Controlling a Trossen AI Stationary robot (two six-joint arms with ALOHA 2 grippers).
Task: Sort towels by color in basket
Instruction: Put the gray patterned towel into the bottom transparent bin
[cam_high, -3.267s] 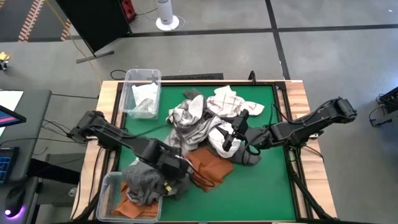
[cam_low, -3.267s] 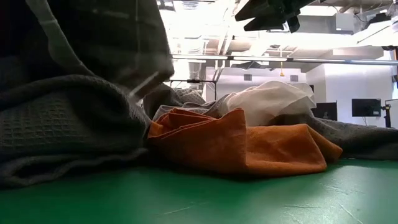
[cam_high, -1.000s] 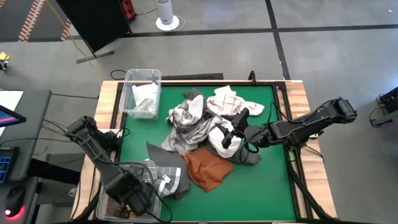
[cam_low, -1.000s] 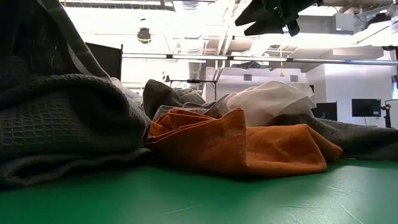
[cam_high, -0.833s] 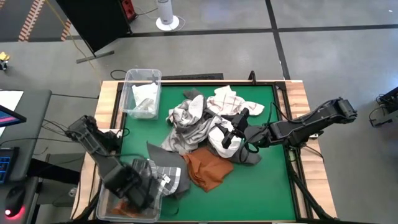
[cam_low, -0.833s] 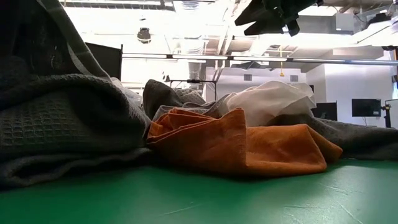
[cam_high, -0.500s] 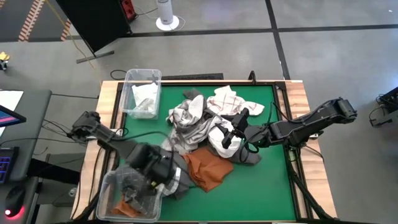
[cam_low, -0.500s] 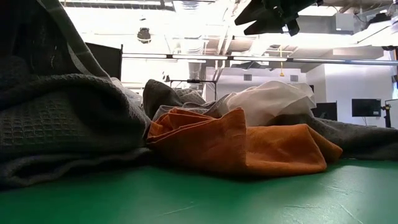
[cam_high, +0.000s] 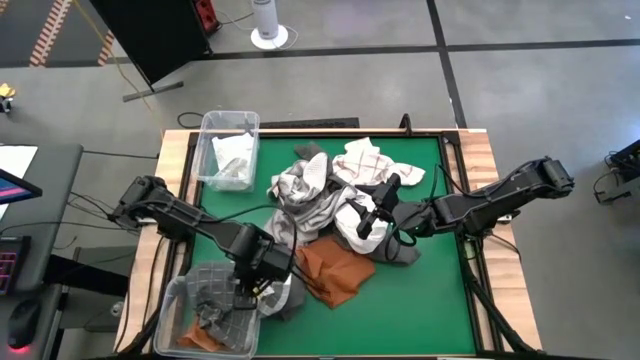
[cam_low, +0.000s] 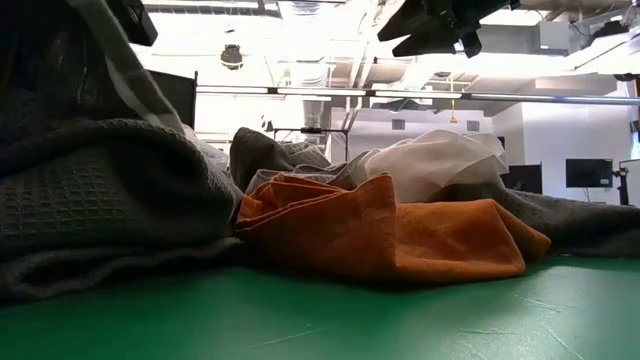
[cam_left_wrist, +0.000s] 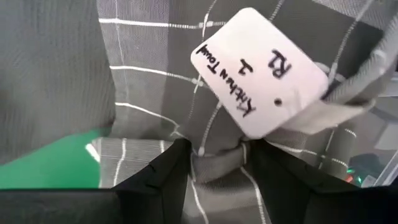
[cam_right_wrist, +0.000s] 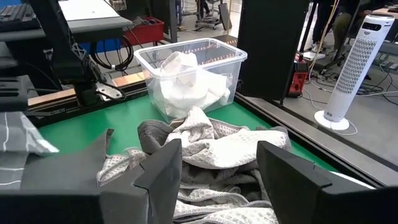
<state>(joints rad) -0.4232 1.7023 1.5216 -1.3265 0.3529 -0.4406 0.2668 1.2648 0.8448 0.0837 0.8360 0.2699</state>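
Note:
My left gripper (cam_high: 262, 275) is part open at a dark grey towel with white checks (cam_left_wrist: 155, 74), beside the right rim of the near-left basket (cam_high: 170, 300). A white paper tag (cam_left_wrist: 258, 71) hangs from that towel. Grey checked cloth (cam_high: 215, 305) and a bit of rust-orange cloth (cam_high: 195, 340) lie in that basket. The other towels sit in a pile (cam_high: 320, 195) mid-table, with a rust-orange towel (cam_high: 335, 270) at its near side. My right gripper (cam_high: 372, 215) hovers open above the pile's right part, touching nothing. My left gripper has a bunched fold of the grey checked towel (cam_left_wrist: 214, 163) between its two part-open fingers, close to where the tag is tied on. The fingers come from above. The towel spreads out below them, over the basket's rim and the table beside it.
A second clear basket (cam_high: 228, 150) at the far left holds white towels (cam_right_wrist: 186, 84). In the low view a dark grey waffle towel (cam_low: 100, 200), the rust-orange towel (cam_low: 400, 235) and a white one (cam_low: 430, 160) fill the middle. Green mat lies bare at the near right (cam_high: 420, 310).
My left gripper has come up out of the near-left basket and gone toward the table's right and far side, to the basket's right rim, and has opened partway at the grey checked towel. Part of that towel now lies in the basket. My right gripper has kept still.

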